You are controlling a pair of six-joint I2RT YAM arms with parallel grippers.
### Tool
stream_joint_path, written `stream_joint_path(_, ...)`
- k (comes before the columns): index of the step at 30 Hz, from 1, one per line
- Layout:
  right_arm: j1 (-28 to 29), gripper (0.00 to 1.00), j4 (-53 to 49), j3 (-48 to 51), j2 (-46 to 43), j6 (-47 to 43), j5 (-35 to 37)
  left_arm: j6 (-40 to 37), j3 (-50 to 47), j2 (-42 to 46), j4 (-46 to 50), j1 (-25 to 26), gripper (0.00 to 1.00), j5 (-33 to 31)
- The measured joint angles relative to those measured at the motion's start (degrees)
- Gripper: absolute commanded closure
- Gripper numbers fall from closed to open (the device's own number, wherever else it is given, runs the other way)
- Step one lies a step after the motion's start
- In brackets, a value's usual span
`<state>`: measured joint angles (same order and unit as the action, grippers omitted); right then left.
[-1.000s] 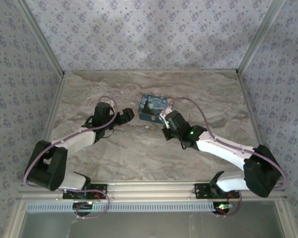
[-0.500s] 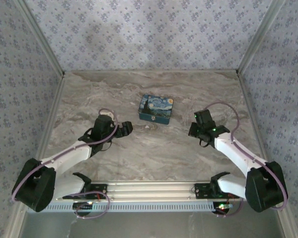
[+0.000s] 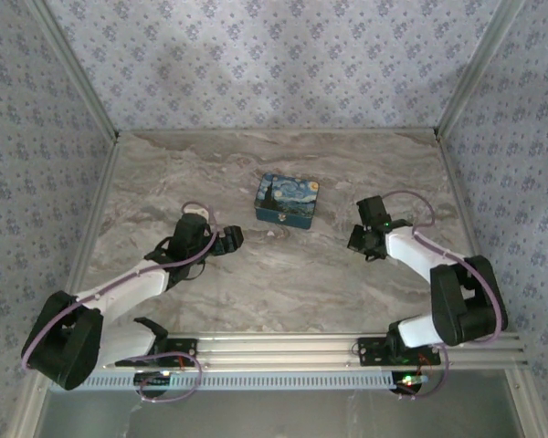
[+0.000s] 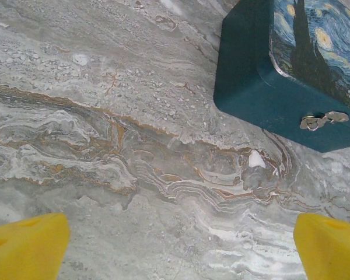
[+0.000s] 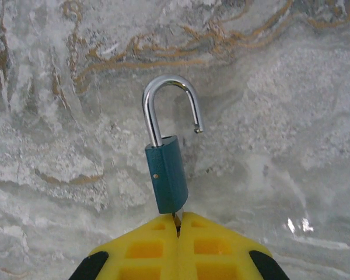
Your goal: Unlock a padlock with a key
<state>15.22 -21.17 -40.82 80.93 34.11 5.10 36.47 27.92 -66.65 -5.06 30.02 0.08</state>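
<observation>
In the right wrist view the small blue padlock (image 5: 166, 178) pokes out from my right gripper (image 5: 178, 219), just above the marble. Its silver shackle (image 5: 169, 105) is swung open, one end free. A thin brass sliver of the key (image 5: 176, 217) shows between the shut yellow fingers, running into the padlock's base. From above, that gripper (image 3: 358, 242) sits right of the tin. My left gripper (image 3: 230, 235) stands open over bare table, left of the tin, with its yellow fingertips (image 4: 23, 245) far apart and nothing between them.
A blue tin (image 3: 287, 201) printed with a night-sky painting rests at the table's middle back. Its silver latch (image 4: 324, 120) faces my left gripper. Patterned walls close the table on three sides. Marble lies bare around both grippers.
My right gripper has drawn away from the tin to the right, carrying the padlock. The left gripper has backed off a little from the tin and stays open.
</observation>
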Motion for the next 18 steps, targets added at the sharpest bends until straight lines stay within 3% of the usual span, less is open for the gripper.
stream_joint_path(3, 0.0, 0.86, 0.8, -0.5, 0.9, 0.1, 0.0, 0.0, 0.0, -0.2, 0.0, 0.0, 0.02, -0.2)
stream_joint_path(7, -0.1, 0.83, 1.2, -0.7, 0.9, 0.0, -0.3, 0.1, 0.0, -0.2, 0.0, 0.0, 0.02, -0.4)
stream_joint_path(18, -2.0, 0.54, -0.6, -1.8, -0.5, -0.6, -1.2, 0.2, 0.1, -0.1, 0.6, 0.0, 0.02, -2.4)
